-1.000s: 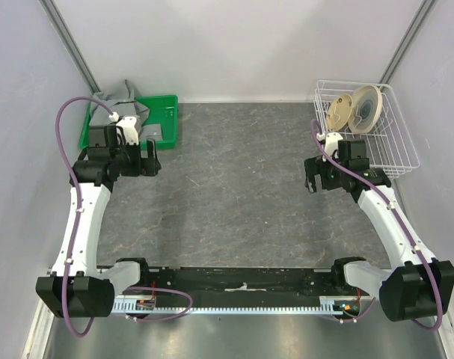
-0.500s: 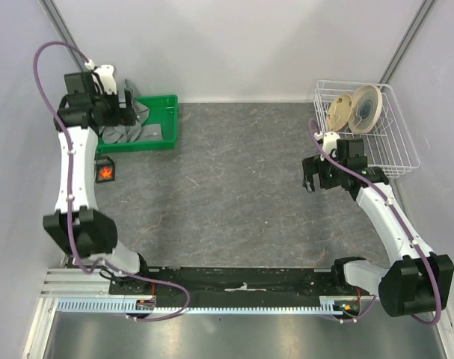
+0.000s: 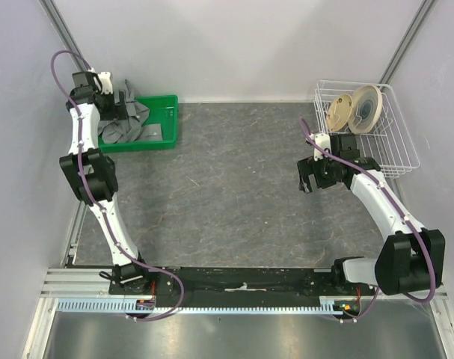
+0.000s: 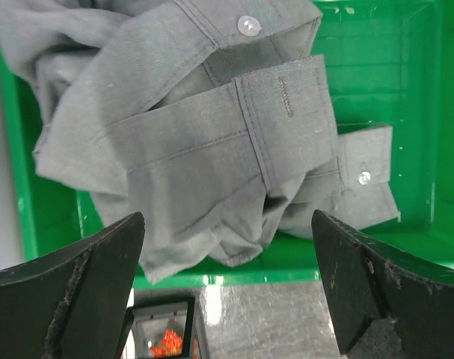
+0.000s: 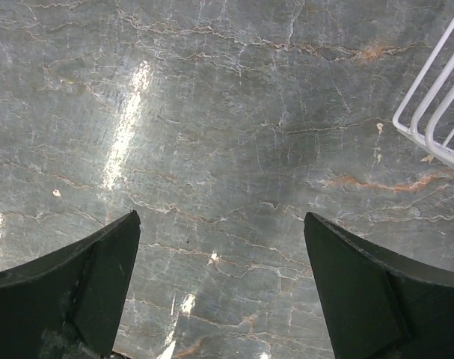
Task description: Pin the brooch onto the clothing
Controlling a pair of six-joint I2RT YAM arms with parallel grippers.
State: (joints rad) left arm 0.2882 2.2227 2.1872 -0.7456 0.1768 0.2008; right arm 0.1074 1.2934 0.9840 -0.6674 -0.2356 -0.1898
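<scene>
The grey shirt [image 3: 123,132] lies crumpled in a green bin [image 3: 161,143] at the far left. In the left wrist view the shirt [image 4: 204,134] shows cuffs and small white buttons. My left gripper [image 3: 128,105] hangs open and empty above the shirt, and it also shows in its own view [image 4: 227,218]. The orange-red brooch [image 4: 165,345] sits in a small dark square box on the table, just in front of the bin wall [image 4: 301,271]. In the top view my left arm hides it. My right gripper [image 3: 309,176] is open and empty above bare table, as its own view [image 5: 221,218] shows.
A white wire basket [image 3: 403,152] holding two round plates [image 3: 354,109] stands at the far right; its corner shows in the right wrist view [image 5: 436,112]. Grey walls close in the table on three sides.
My left arm has swung across and down from beside the bin to over it, and its elbow now covers the brooch box. My right gripper has shifted slightly left.
</scene>
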